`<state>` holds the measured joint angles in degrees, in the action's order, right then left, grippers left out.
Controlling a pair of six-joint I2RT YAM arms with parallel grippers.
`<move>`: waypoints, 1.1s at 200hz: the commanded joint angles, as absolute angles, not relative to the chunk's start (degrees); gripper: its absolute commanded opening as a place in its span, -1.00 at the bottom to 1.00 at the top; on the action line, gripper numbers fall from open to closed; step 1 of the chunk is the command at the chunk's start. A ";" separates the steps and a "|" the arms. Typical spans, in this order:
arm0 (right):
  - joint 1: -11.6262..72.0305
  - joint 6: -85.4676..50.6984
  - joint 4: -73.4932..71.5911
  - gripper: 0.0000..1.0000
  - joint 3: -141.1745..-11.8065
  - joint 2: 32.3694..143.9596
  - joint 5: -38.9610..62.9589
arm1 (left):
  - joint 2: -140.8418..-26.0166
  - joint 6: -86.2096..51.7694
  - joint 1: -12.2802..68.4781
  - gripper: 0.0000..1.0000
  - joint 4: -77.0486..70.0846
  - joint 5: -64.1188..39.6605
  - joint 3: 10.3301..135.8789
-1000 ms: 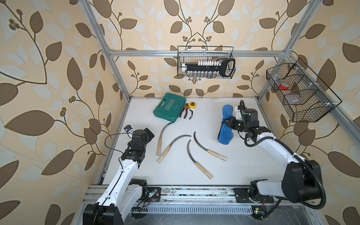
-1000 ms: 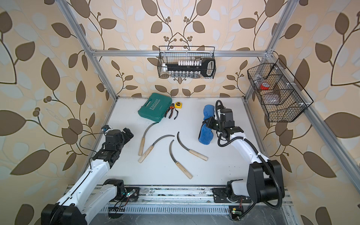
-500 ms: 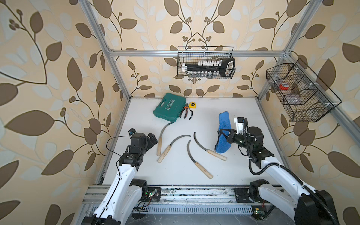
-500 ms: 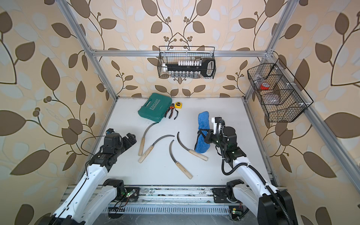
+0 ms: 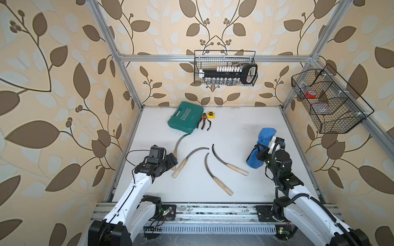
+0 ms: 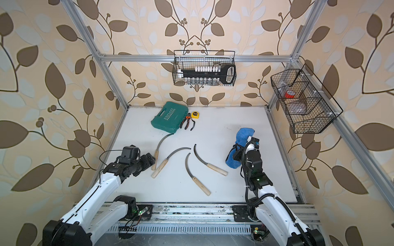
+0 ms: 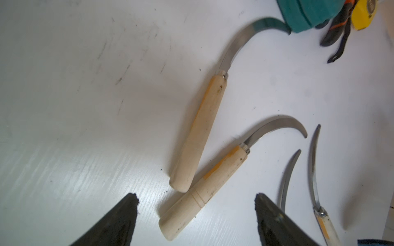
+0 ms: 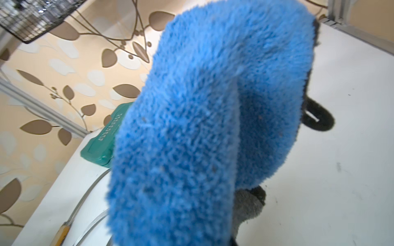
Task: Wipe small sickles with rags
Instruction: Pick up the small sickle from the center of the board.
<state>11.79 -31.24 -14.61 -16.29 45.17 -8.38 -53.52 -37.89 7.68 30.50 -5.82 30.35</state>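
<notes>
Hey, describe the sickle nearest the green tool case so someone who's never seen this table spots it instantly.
Find the teal tool case at the back of the white table. Just in front of it lies the sickle, wooden handle pointing to the table's front. Unlike the other three sickles, out on bare table, its blade tip runs right up to the case.

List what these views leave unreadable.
Right tool: jaws buried in the blue rag, right wrist view.
Side basket: contents too small behind its mesh, both top views.
Rightmost sickle: handle cut off by the frame edge, left wrist view.
Tape measure: likewise cut off, left wrist view.
</notes>
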 commanded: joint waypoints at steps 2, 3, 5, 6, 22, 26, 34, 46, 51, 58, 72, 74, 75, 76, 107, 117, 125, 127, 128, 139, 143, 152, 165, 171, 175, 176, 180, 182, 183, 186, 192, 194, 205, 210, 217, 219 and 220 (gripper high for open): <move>11.84 -32.43 -17.73 -1.00 -15.12 48.49 -15.32 | -59.11 -39.28 9.61 0.60 30.57 -5.74 31.41; 11.81 -32.47 -17.83 -1.00 -15.12 48.59 -15.35 | -59.31 -39.33 9.77 0.59 30.49 -5.73 31.48; 11.83 -32.51 -18.04 -1.00 -15.18 49.06 -15.51 | -59.69 -39.30 10.05 0.59 30.39 -5.56 31.54; 11.80 -32.51 -18.11 -1.00 -15.24 49.27 -15.53 | -59.77 -39.38 10.16 0.58 30.31 -5.46 31.54; 11.79 -32.23 -18.71 -1.00 -16.42 51.84 -15.18 | -61.63 -40.60 12.06 0.57 30.93 -1.66 32.22; 11.72 -32.25 -18.73 -1.00 -16.75 52.35 -15.41 | -61.77 -40.83 12.32 0.57 31.35 -0.80 32.48; 11.69 -32.50 -18.12 -1.00 -17.32 53.28 -15.83 | -61.87 -40.98 12.79 0.55 31.71 0.02 32.74; 11.52 -32.64 -17.67 -1.00 -17.66 53.94 -15.73 | -61.62 -41.57 13.40 0.53 32.11 1.32 32.96; 11.56 -32.61 -17.69 -1.00 -17.67 53.92 -15.46 | -61.61 -41.86 13.72 0.51 32.31 2.25 32.96; 11.56 -32.61 -17.87 -1.00 -17.67 53.88 -15.20 | -61.68 -42.33 14.08 0.50 32.34 2.76 33.00; 11.45 -32.60 -17.58 -1.00 -17.67 53.85 -14.89 | -62.73 -42.71 14.65 0.46 32.30 3.06 33.36; 11.43 -32.60 -17.51 -1.00 -17.67 53.85 -14.86 | -62.97 -42.71 14.71 0.46 32.33 3.18 33.54; 11.43 -32.61 -17.50 -1.00 -17.67 53.86 -14.86 | -63.12 -42.71 14.74 0.45 32.38 3.26 33.56; 11.47 -32.65 -17.50 -1.00 -17.67 53.87 -14.81 | -63.20 -42.67 14.80 0.45 32.41 3.30 33.61; 11.25 -32.52 -17.40 -1.00 -17.59 53.71 -14.26 | -68.99 -43.20 16.26 0.23 34.14 6.14 36.76; 11.18 -32.53 -17.32 -1.00 -17.45 53.40 -14.12 | -70.57 -43.42 17.05 0.19 34.35 6.77 37.59; 11.12 -32.60 -17.23 -1.00 -17.32 53.06 -14.14 | -71.74 -43.65 17.86 0.19 34.66 7.72 38.35; 11.13 -32.61 -17.23 -1.00 -17.27 52.97 -14.10 | -72.01 -43.72 18.02 0.20 34.75 7.93 38.57; 11.10 -32.61 -17.23 -1.00 -17.25 52.94 -14.04 | -72.17 -43.74 18.15 0.20 34.78 8.05 38.66; 10.99 -32.67 -17.23 -1.00 -17.06 52.59 -13.93 | -73.73 -43.86 19.03 0.20 35.22 8.75 39.64; 11.00 -32.69 -17.23 -1.00 -16.97 52.48 -13.92 | -74.26 -43.86 19.34 0.19 35.39 8.96 39.91; 10.91 -32.70 -17.23 -1.00 -16.81 52.21 -13.88 | -75.53 -43.98 19.89 0.17 36.07 9.59 40.70; 10.81 -32.70 -17.14 -1.00 -16.79 52.16 -13.73 | -77.01 -44.12 20.43 0.15 36.42 9.85 41.43; 10.74 -32.80 -17.12 -1.00 -16.72 52.14 -13.70 | -77.44 -44.25 20.63 0.12 36.47 9.91 41.58; 10.73 -32.78 -17.14 -1.00 -16.78 52.13 -13.61 | -77.72 -44.36 20.77 0.11 36.35 9.93 41.62; 10.77 -32.78 -17.14 -1.00 -16.79 52.13 -13.61 | -77.75 -44.37 20.80 0.11 36.32 9.93 41.60; 10.75 -32.78 -17.14 -1.00 -16.79 52.21 -13.51 | -78.04 -44.51 20.95 0.11 36.17 9.86 41.54; 10.75 -32.78 -17.14 -1.00 -16.79 52.21 -13.53 | -78.18 -44.61 20.99 0.11 36.03 9.85 41.52; 10.74 -32.78 -17.14 -1.00 -16.79 52.21 -13.49 | -78.24 -44.63 21.04 0.11 35.94 9.85 41.46; 10.77 -32.78 -17.16 -1.00 -16.79 52.23 -13.53 | -78.41 -44.79 21.13 0.11 35.70 9.80 41.40; 10.72 -32.77 -17.14 -1.00 -16.79 52.21 -13.52 | -78.79 -44.91 21.26 0.11 35.36 9.68 41.16; 10.72 -32.82 -17.18 -1.00 -16.79 52.25 -13.53 | -78.91 -45.00 21.27 0.11 35.21 9.58 41.21; 10.67 -32.79 -17.14 -1.00 -16.79 52.25 -13.53 | -79.68 -45.24 21.32 0.10 34.94 9.49 41.06; 10.64 -32.78 -17.14 -1.00 -16.83 52.13 -13.45 | -80.03 -45.25 21.36 0.07 34.83 9.41 41.05; 10.65 -32.78 -17.17 -1.00 -16.72 52.18 -13.44 | -80.39 -45.19 21.40 0.04 34.65 9.31 41.07; 10.64 -32.78 -17.15 -1.00 -16.70 52.11 -13.45 | -80.46 -45.22 21.43 0.03 34.59 9.38 41.07; 10.64 -32.78 -17.14 -1.00 -16.70 52.12 -13.45 | -80.48 -45.24 21.44 0.03 34.57 9.35 41.06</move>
